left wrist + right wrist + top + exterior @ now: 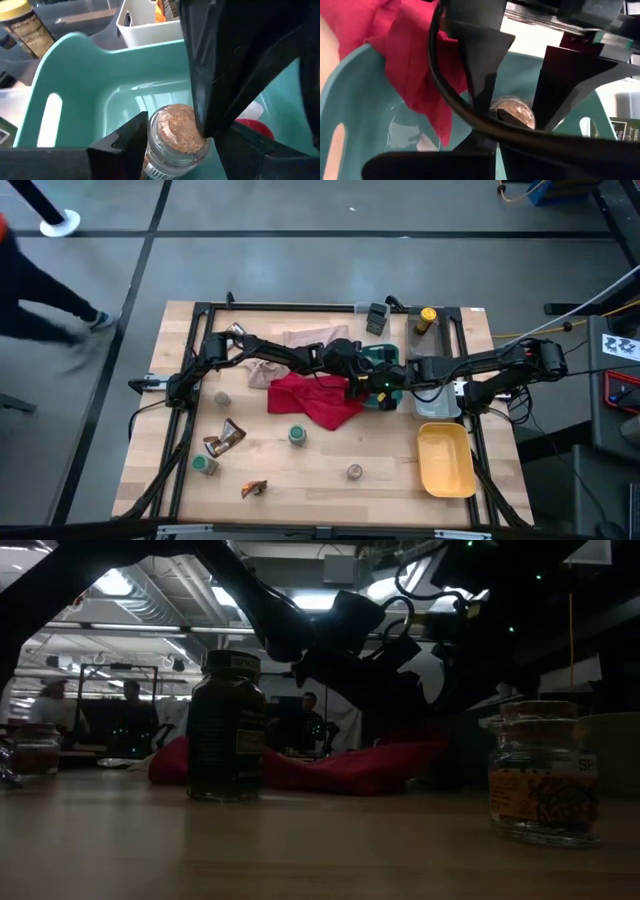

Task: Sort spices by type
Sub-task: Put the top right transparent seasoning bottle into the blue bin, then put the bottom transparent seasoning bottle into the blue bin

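Observation:
A small glass jar with a cork top [172, 132] is inside the teal tray [75, 70]. My left gripper [182, 142] is shut on it, over the tray [380, 355] at the table's far middle. My right gripper [502, 116] is shut, and its tip meets the jar's top. Other spices stand loose on the table: jars [298, 437] [354, 471] [205, 465] and sachets [225, 438] [255, 488]; a yellow-capped bottle [427, 318] stands in a clear tray at the far right. My left gripper pinches the jar's glass sides just under the cork [150, 137] between its two fingers, which slant down from the table's left. The jar stands upright inside the tray; its base is hidden. My right gripper's shut fingertips [202, 125] touch the edge of the cork top [517, 109], slanting down from the table's right.
A red cloth [310, 400] drapes over the teal tray's near-left rim [355, 65]; a beige cloth [300, 342] lies behind it. A white tray [150, 25] stands beyond the teal one, and a yellow tray [445, 460] at the near right. A person walks past at the far left.

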`<state>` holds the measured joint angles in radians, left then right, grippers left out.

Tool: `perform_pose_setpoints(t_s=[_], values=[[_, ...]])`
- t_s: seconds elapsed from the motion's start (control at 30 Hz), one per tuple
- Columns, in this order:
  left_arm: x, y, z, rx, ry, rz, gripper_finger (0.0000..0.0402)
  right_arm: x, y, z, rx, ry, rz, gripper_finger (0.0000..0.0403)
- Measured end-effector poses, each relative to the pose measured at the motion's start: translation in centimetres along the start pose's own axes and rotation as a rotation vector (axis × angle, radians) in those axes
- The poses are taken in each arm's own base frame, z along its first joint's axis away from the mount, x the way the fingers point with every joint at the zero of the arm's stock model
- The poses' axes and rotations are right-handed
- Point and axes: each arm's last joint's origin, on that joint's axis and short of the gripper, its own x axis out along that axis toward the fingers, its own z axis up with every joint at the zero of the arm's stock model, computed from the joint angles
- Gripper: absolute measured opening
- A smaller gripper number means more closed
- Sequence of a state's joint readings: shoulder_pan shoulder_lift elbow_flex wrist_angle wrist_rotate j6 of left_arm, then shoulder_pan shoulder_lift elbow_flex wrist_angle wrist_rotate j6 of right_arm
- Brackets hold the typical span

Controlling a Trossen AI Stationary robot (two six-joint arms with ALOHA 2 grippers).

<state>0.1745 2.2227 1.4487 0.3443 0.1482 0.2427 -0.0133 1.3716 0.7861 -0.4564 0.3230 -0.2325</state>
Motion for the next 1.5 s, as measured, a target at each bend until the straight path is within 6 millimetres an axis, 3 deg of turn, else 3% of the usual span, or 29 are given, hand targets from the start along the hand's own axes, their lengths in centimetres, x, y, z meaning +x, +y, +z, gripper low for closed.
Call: perform_pose_setpoints(t_s=[0.57,0.83,1.1,1.37,1.5], values=[[-0.2,0.0,0.7,-0.002,-0.027,0.000,0.0196,0.1,0.1,-0.3,-0.011,0.028,-0.001,0.0017],[-2.0,0.2,2.9,-0.002,-0.025,0.000,0.0196,-1.5,-0.8,0.9,-0.015,0.056,0.004,0.0017],[-6.3,-0.3,6.0,-0.017,0.096,-0.040,0.0196,-4.1,-1.7,3.1,0.008,0.021,0.133,0.0017],[-13.3,-0.5,8.7,-0.090,0.283,-0.077,0.0196,-5.2,-1.5,4.6,0.076,-0.122,0.423,0.0017],[-16.7,-0.9,9.3,-0.114,0.284,-0.075,0.0196,-5.4,-1.3,5.0,0.111,-0.161,0.523,0.0021]])
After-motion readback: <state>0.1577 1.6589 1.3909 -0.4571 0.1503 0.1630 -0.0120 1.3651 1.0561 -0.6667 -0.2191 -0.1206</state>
